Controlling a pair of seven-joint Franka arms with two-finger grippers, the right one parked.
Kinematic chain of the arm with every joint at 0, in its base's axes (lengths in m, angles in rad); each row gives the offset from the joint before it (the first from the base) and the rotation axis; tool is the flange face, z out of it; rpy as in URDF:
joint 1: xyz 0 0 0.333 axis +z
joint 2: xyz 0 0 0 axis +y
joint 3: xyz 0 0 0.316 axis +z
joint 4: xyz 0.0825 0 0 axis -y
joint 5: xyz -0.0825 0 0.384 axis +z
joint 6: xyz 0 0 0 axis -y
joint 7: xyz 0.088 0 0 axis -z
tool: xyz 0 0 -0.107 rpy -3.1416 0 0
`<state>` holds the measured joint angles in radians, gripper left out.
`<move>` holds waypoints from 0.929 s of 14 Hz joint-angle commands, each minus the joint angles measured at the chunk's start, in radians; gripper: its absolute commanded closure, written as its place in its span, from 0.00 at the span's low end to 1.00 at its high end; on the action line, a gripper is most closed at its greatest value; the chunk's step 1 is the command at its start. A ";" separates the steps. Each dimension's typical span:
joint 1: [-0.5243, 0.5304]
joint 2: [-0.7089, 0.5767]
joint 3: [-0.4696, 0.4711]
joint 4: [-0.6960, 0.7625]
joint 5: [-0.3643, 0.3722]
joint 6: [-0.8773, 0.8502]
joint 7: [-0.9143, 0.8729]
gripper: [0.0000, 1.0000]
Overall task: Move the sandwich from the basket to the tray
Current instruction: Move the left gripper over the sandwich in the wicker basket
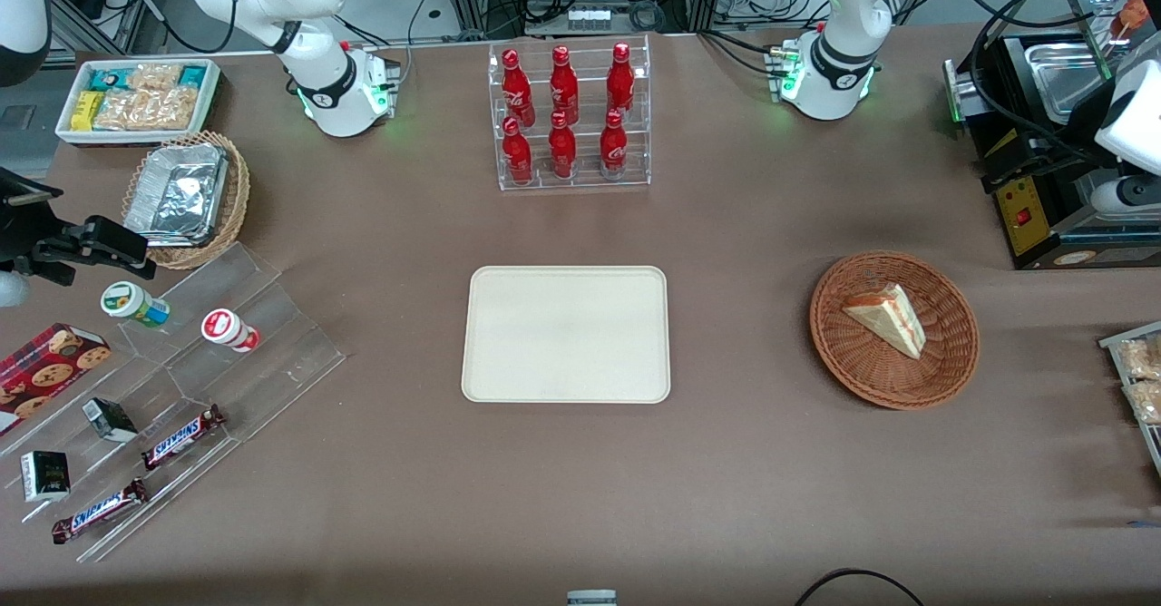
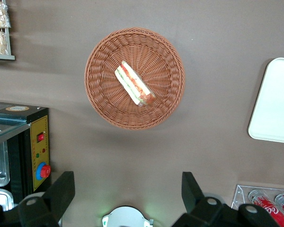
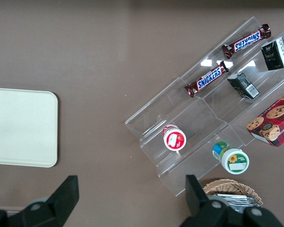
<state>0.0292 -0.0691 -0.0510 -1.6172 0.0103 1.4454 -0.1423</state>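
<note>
Tray (image 1: 566,334): bare, mid-desk. Basket (image 1: 894,329): toward working arm's end of desk, well apart from tray. Sandwich (image 1: 889,317): lies in basket, wedge on its side, filling edge exposed. Judged light, soft, easily crushed; best gripped across flat bread faces, gentle pressure. Gripper (image 2: 128,191): high above desk near basket, fingers wide apart, holding nothing.

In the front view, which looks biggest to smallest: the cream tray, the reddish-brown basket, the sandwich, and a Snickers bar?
1. tray
2. basket
3. sandwich and Snickers bar: alike in length, too close to rank.

The gripper hangs open above the table near the basket, holding nothing.
</note>
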 commanded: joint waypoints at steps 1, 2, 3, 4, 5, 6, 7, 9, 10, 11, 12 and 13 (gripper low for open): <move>0.001 0.008 0.000 0.033 0.002 -0.013 -0.002 0.00; 0.003 0.009 0.000 0.033 -0.006 -0.011 -0.002 0.00; 0.003 0.011 0.000 0.033 -0.006 -0.010 -0.002 0.00; 0.005 0.014 0.000 0.031 -0.007 -0.010 -0.002 0.00; 0.005 0.017 0.002 0.030 -0.007 -0.008 -0.002 0.00; 0.005 0.025 0.002 0.022 -0.003 0.001 -0.002 0.00; 0.003 0.038 0.003 0.017 0.002 0.019 -0.008 0.00; 0.001 0.069 0.003 0.000 0.007 0.044 -0.020 0.00; 0.011 0.087 0.003 -0.019 0.007 0.050 -0.020 0.00; 0.017 0.100 0.006 -0.047 0.011 0.075 -0.022 0.01; 0.020 0.109 0.013 -0.082 0.011 0.120 -0.026 0.03; 0.026 0.111 0.014 -0.131 0.011 0.179 -0.039 0.03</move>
<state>0.0436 0.0381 -0.0393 -1.6787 0.0127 1.5487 -0.1556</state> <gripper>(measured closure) 0.026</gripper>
